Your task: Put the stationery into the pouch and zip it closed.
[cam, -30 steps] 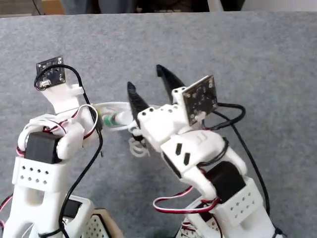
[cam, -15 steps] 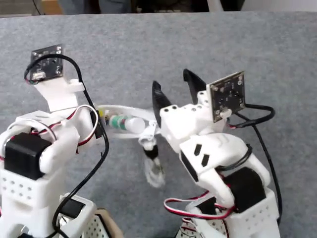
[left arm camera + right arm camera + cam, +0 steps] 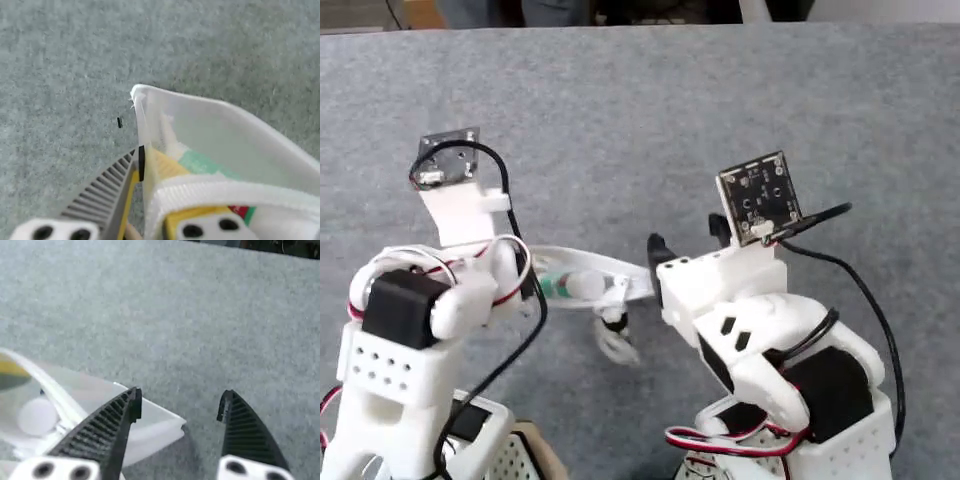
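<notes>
White translucent pouch [image 3: 620, 270], stationery [image 3: 582, 286] inside, sits mid-frame in the high view, left pincer [image 3: 142, 165] clamped on its left end; right pincer [image 3: 181, 395], wide open and empty, has swung right and dropped to its other end, zipping seemingly unfinished.

Ahead of both my arms the grey worktop [image 3: 740, 100] lies open. My right gripper [image 3: 181, 399] stands spread, the pouch [image 3: 90, 395] crowding one jaw, bare worktop by the other. Between my arms, pouch and left gripper [image 3: 140, 162], clamped on it, block passage.
</notes>
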You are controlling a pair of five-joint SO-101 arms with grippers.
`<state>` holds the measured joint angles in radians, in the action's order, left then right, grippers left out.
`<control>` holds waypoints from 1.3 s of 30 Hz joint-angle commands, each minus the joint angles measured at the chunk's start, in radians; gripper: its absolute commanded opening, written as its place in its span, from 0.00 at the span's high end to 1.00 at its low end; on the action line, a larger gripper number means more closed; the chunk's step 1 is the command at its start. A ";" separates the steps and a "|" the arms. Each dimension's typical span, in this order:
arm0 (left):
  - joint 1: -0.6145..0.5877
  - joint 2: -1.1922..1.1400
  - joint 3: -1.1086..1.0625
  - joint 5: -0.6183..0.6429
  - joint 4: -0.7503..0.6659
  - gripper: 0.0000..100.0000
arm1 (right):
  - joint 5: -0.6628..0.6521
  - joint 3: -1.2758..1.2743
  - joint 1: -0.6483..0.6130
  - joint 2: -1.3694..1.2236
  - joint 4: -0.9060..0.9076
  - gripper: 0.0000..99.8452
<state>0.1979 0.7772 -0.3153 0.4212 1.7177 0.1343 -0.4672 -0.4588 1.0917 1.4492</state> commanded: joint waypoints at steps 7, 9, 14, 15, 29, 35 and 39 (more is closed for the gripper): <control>-0.107 -0.015 -0.182 -0.009 -0.230 0.97 | 0.015 0.035 0.008 -0.004 0.049 0.75; -0.108 -0.015 -0.182 -0.009 -0.256 0.97 | 0.015 0.035 0.008 -0.005 0.049 0.75; -0.102 -0.017 -0.193 -0.009 -0.331 0.97 | 0.015 0.028 0.008 -0.010 0.049 0.75; -0.101 -0.018 -0.200 -0.009 -0.351 0.97 | 0.017 0.028 0.008 -0.010 0.049 0.75; -0.101 -0.462 -0.082 -0.003 -0.500 0.97 | 0.017 -0.038 0.061 -0.010 0.061 0.75; -0.101 -0.666 0.077 0.048 -0.445 0.97 | 0.017 -0.056 0.063 -0.008 0.061 0.75; -0.099 -0.815 0.223 0.061 -0.311 0.97 | 0.017 -0.059 0.063 -0.010 0.052 0.75</control>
<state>0.1258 0.1926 -0.1281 0.4749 1.3341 0.1389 -0.5271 -0.4097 1.0840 1.5136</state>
